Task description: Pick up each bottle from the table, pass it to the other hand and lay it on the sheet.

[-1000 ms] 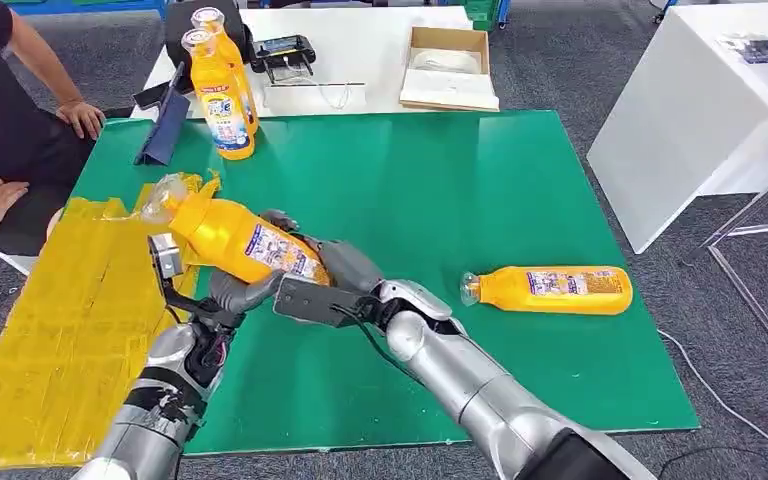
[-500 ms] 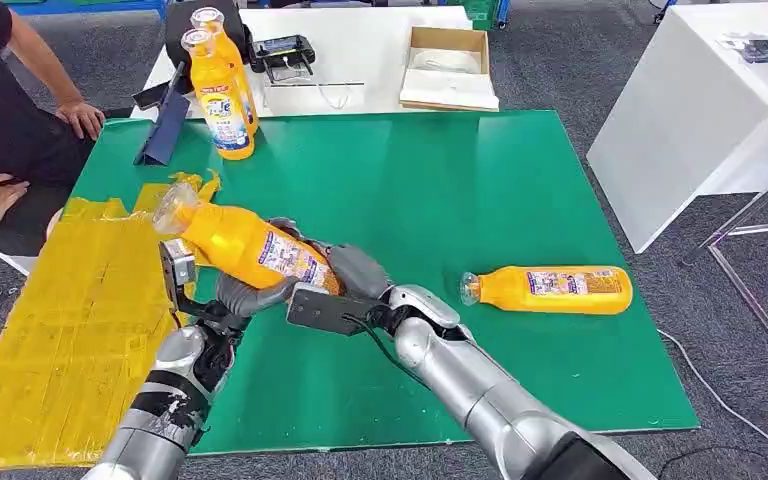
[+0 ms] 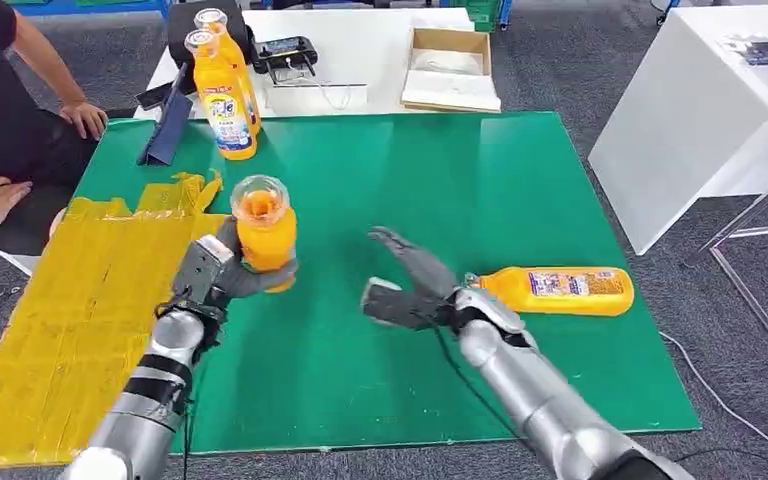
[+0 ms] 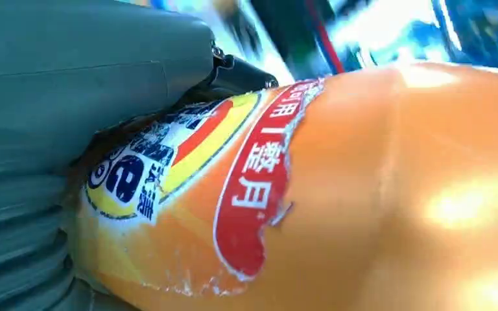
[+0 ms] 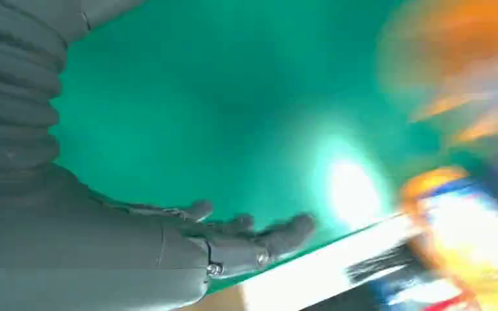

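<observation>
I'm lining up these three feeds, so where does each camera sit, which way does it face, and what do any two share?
Head view: high on the body, looking forward and down at the green table mat; both silver arms, left hand, open right hand.
Left wrist view: behind the left hand, facing the orange plastic detergent bottle that it grips; grey ribbed cover.
Right wrist view: behind the right hand, facing the mat; grey cover, spread fingers.
Shared: head and left wrist views both show the gripped bottle.

The bottle (image 4: 337, 194) label reads "一整月" (red band).
</observation>
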`<state>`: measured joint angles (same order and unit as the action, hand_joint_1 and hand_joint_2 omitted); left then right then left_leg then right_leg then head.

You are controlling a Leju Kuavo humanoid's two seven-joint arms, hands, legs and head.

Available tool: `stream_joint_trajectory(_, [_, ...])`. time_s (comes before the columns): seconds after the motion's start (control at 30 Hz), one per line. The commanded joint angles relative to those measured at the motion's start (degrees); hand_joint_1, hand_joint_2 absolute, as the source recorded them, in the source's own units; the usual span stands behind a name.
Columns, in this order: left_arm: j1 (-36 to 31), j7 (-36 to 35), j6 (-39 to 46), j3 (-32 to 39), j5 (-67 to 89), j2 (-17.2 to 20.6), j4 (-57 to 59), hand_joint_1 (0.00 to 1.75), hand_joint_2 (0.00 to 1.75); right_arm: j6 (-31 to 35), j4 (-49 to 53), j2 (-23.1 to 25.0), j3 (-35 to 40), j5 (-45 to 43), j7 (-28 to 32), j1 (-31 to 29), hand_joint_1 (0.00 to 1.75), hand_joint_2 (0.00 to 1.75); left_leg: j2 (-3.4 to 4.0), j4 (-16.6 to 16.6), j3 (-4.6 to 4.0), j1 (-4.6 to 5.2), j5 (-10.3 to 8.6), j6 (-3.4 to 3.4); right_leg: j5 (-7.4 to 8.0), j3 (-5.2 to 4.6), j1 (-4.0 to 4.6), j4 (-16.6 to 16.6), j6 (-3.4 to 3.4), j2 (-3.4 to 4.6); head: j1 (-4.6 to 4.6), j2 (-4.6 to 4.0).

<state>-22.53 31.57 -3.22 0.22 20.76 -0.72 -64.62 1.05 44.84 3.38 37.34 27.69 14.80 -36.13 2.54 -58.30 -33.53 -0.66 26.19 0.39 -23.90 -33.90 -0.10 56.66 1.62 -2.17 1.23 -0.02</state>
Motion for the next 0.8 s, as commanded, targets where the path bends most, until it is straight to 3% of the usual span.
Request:
stream_joint_trajectory(0.03, [-12.04,-7.18,21.32,-3.19,27.56,7.63,22.44,1.75,1.75,-2.91,16.84,-13.81,-11.71,0.68,1.77,5.73,0.00,1.75,-0.48,0.03,0.05,0.03,-0.05,0.00,-0.05,0.13,-0.06,0.03,-0.01,-0.13,0.04,0.00])
stream_joint_trajectory(0.07, [-11.80,-13.27,30.25,-5.69,37.99,8.04,23.54,1.75,1.75,-3.34,18.57,-15.86,-12.81,0.35,2.33,6.25,0.00,1.75,-0.37,0.03,0.01,0.00,-0.05,0.00,-0.01,0.08,-0.02,0.00,0.04,-0.15,0.09,0.00])
stream_joint_trajectory(0.1, [-11.61,-13.24,30.45,-5.51,38.38,7.81,23.67,1.75,1.75,-4.05,18.96,-16.69,-13.32,-0.07,2.61,6.28,0.00,1.75,-0.57,0.05,0.09,0.05,-0.06,0.01,-0.08,0.17,-0.09,0.04,0.03,-0.26,0.11,0.00])
stream_joint_trajectory(0.23, [-11.35,-13.22,30.67,-5.30,38.68,7.51,23.59,1.75,1.75,-4.29,19.43,-16.76,-13.61,-0.22,2.74,6.53,0.00,1.75,-0.29,0.02,0.04,0.08,-0.01,0.02,-0.04,0.06,-0.10,0.04,0.06,-0.04,0.06,0.00])
stream_joint_trajectory(0.27, [-11.92,-19.44,31.38,-6.70,46.38,8.42,24.96,1.75,1.75,-4.88,20.75,-17.17,-14.91,-1.71,3.41,7.34,0.00,1.75,-0.19,0.02,-0.02,0.03,-0.02,0.01,0.01,0.02,-0.04,0.00,0.05,-0.02,0.04,0.00])
stream_joint_trajectory(0.37, [-13.04,-23.42,32.33,-7.04,53.92,9.85,31.21,1.75,1.75,-8.87,24.39,-22.33,-16.58,-4.73,4.11,8.60,0.00,1.75,-0.32,0.01,0.06,0.05,-0.01,0.01,-0.04,0.12,-0.08,0.04,0.03,0.00,0.06,0.00])
stream_joint_trajectory(0.5, [-13.83,-22.24,32.08,-6.17,56.33,10.69,37.84,1.75,1.75,-14.25,26.26,-28.85,-16.11,-5.77,3.01,10.46,0.00,1.75,-0.50,0.05,0.07,0.11,-0.04,0.02,-0.05,0.12,-0.17,0.01,0.03,-0.14,0.09,0.00])
stream_joint_trajectory(0.6, [-15.15,-21.51,25.66,-7.79,58.64,10.40,41.23,1.73,1.75,-17.21,26.04,-31.84,-15.94,-8.50,2.65,11.46,0.00,1.75,-0.28,0.02,-0.04,0.07,-0.02,0.02,0.00,0.02,-0.11,-0.02,0.06,-0.08,0.09,0.00])
stream_joint_trajectory(0.63, [-15.37,-22.20,24.79,-8.88,60.03,10.55,41.80,0.00,1.75,-17.88,25.35,-32.04,-15.36,-8.69,2.55,10.90,0.00,1.75,-0.47,0.03,0.07,0.08,0.01,0.03,-0.06,0.16,-0.14,-0.01,0.05,-0.12,0.06,0.00])
stream_joint_trajectory(0.8, [-16.17,-24.87,22.26,-9.70,61.18,9.27,44.16,0.00,1.75,-18.31,21.54,-30.67,-12.62,-8.10,1.97,8.06,0.00,1.75,-0.24,0.04,0.05,0.13,-0.01,0.00,0.03,0.10,-0.18,-0.01,0.03,0.05,0.04,0.00])
